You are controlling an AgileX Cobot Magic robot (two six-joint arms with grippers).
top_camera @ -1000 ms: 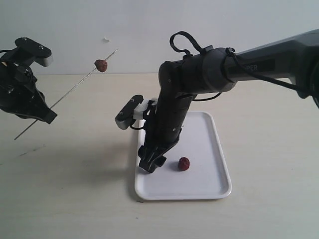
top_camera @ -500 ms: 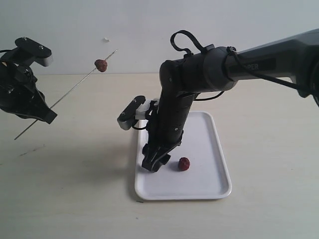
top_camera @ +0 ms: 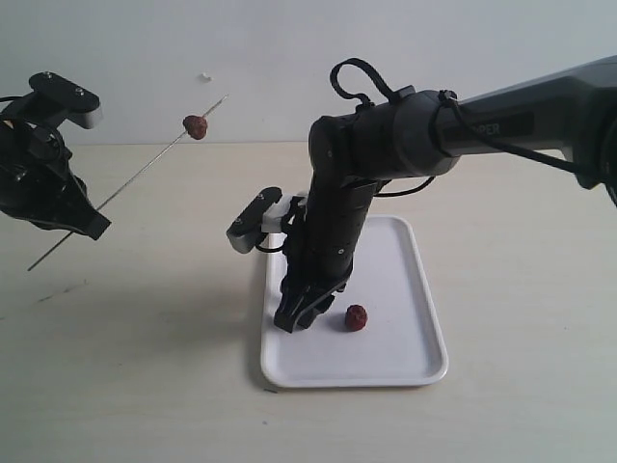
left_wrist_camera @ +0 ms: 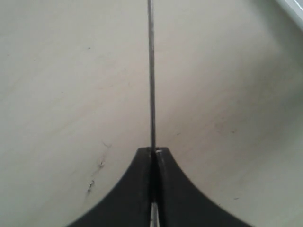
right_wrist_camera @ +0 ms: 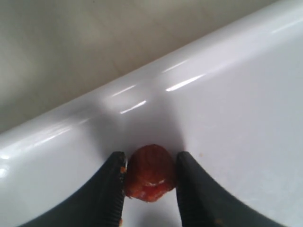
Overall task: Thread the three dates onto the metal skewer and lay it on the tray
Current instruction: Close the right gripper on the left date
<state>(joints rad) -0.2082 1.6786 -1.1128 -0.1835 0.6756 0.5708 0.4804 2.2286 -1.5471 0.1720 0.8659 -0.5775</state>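
Observation:
My left gripper (top_camera: 89, 222) is at the far left, raised above the table and shut on the metal skewer (top_camera: 145, 166), which slants up to the right. One date (top_camera: 196, 126) is threaded near its tip. In the left wrist view the skewer (left_wrist_camera: 151, 71) runs straight out from the closed left gripper (left_wrist_camera: 154, 152). My right gripper (top_camera: 295, 318) points down over the left part of the white tray (top_camera: 410, 280). It is shut on a second date (right_wrist_camera: 149, 175), just above the tray floor (right_wrist_camera: 227, 94). A third date (top_camera: 357, 317) lies loose on the tray beside it.
The tan table (top_camera: 145, 367) spreads around the tray. The right arm's dark bulk (top_camera: 386, 145) rises over the tray's far end. A pale wall stands behind.
The right gripper has edged right over the tray with the date between its fingers. The left arm and skewer have not moved.

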